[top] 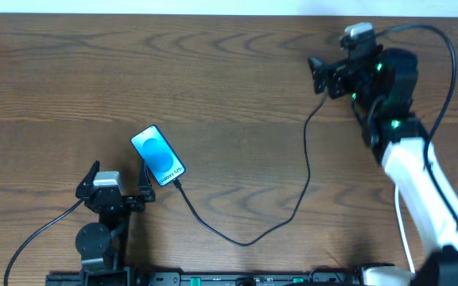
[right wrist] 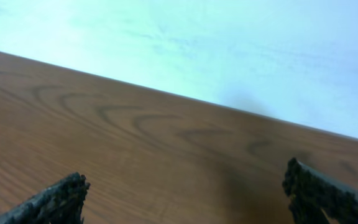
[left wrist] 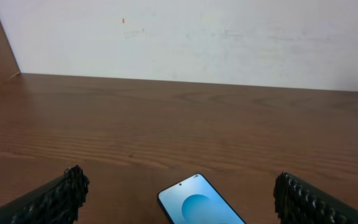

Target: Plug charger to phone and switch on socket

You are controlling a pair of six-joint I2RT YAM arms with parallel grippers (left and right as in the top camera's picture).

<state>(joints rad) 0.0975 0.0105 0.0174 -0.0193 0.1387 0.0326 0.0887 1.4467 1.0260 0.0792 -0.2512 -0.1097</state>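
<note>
Black charger (top: 245,241) lead meets the lower end of the phone (top: 158,155), loops across the counter (top: 213,48), then climbs toward the right hand (top: 317,74). Its far end goes out of sight under that wrist.

The phone lies face up and angled, left of centre, just ahead of the left hand (top: 118,179).

- Left hand: spread wide, gripping nothing. Its wrist view has the phone's top end low between the fingers, untouched.
- Right hand: also wide open and empty, near the back right of the counter. Only bare wood and wall show between its fingers.

My read: the tip looks seated in the phone, but you can't confirm that from overhead. I can't identify the socket in any view; it's probably hidden under the right arm. So I'd judge the step in hand is the switch.

To do it well:
- Locate the strip before you commit. Don't descend blind.
- Close the right hand so you press with one narrow tip, not two spread fingers.
- Come straight down on the switch with a short, light press. A strip like that will likely skid or tip if you push it sideways.
- Keep the wrist off the lead so you don't tug the tip out of the phone.
- Leave the left hand where it is. If the lead goes taut, use it to steady the phone.
</note>
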